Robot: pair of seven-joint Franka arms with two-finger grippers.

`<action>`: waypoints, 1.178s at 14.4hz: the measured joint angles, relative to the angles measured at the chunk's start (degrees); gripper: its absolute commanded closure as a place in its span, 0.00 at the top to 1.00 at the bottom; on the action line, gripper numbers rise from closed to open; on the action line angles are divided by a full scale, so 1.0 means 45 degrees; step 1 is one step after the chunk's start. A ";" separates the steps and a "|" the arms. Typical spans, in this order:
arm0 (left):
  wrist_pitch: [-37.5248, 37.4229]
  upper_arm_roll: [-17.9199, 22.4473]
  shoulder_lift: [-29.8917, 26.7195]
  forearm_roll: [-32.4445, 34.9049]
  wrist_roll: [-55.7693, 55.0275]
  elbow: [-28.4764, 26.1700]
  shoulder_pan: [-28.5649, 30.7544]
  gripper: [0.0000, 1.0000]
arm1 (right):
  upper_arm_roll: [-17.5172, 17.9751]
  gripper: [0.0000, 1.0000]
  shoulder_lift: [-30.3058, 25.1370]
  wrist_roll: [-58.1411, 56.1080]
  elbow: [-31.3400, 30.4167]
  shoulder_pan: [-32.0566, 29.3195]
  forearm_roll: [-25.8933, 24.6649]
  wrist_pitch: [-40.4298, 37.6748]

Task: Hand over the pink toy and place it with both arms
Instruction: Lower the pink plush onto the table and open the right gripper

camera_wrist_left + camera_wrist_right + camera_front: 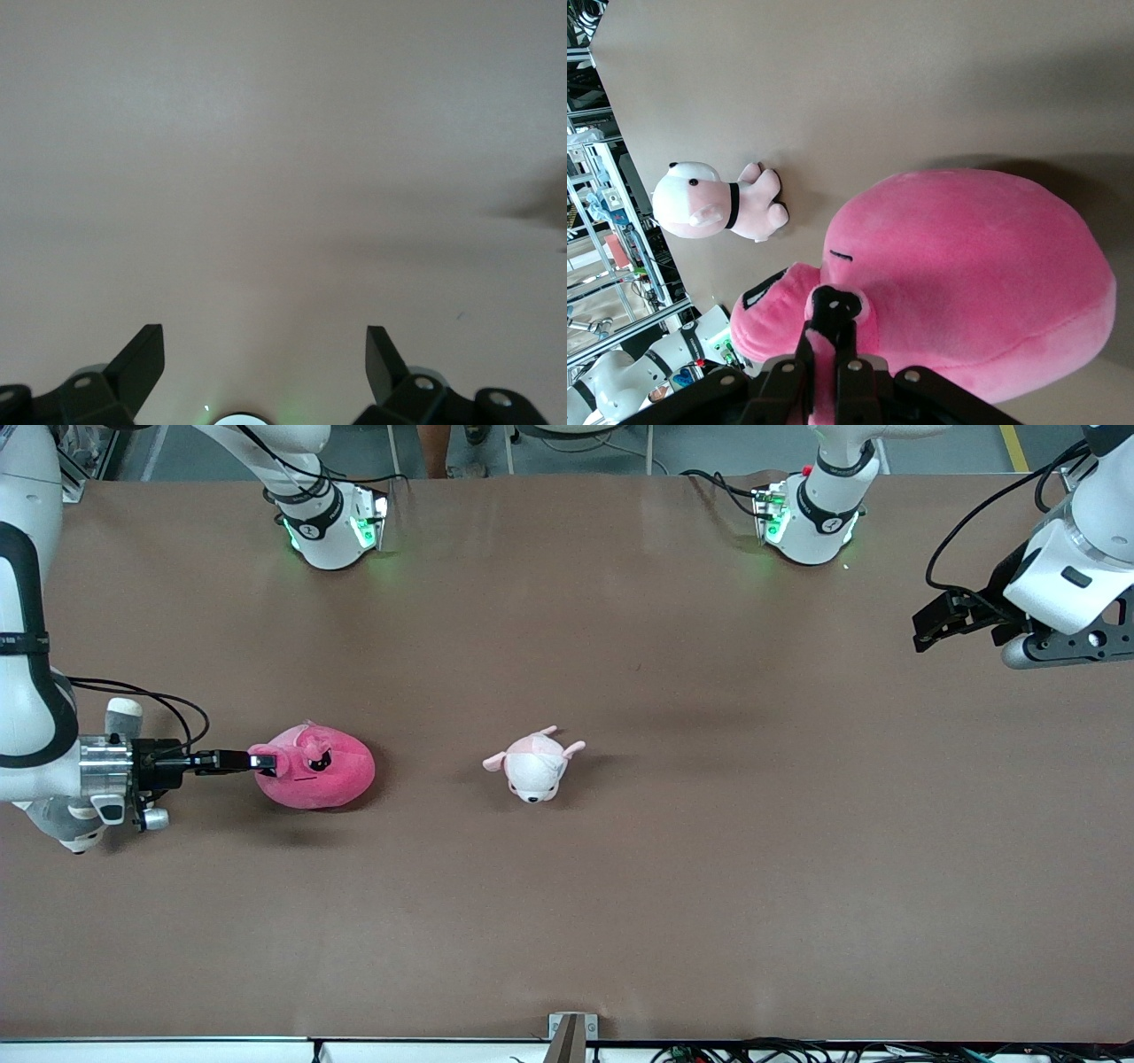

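Gripping the pink toy [317, 767] by a small flap of plush at its edge, the right gripper [262, 761] reaches in slanting downward from the right arm's end of the table [620, 921]; its fingers are pressed together on that pinch of fabric, as the right wrist view confirms.

Item, pink toy: round, hot pink, dark angry eye showing; it looks to be resting on the table, toward the right arm's end.

Item, puppy plush [535, 763]: pale pink and white, lying on the table near the middle, well apart from the pink toy and about as near to the front camera.

Item, left gripper [961, 622]: fingers spread wide, holding nothing, waiting over the bare table at the left arm's end.

Risks, as judged: the hold takes only a thin flap, so the toy's bulk may hang and swing once raised, or the fabric may slip free. A dangling, turning toy would offer the left gripper a poor target at the handover. Carried low toward the middle, the toy could brush the puppy plush and shift it. Letting go before the left gripper has a sound hold would drop the toy.

Containers: none in view; the place for setting down cannot be told.
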 measured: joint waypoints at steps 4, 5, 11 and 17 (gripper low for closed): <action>0.0020 -0.0008 -0.0058 0.0000 0.0002 -0.0007 0.0000 1.00 | 0.0017 0.02 0.0225 -0.0006 0.0003 0.0000 0.0170 -0.0003; 0.0027 -0.0009 -0.0058 0.0000 0.0003 -0.0007 0.0000 1.00 | 0.0017 0.06 0.0257 -0.0008 0.0003 0.0000 0.0171 -0.0003; 0.0093 -0.0153 -0.0057 0.0000 0.0006 -0.0055 -0.0026 1.00 | 0.0001 1.00 0.0527 0.0289 0.0601 -0.0025 0.0249 0.0005; 0.0174 -0.0168 -0.0060 0.0001 0.0006 -0.0048 -0.0025 1.00 | 0.0023 1.00 0.0313 0.1734 0.4344 -0.0053 -0.2473 -0.1443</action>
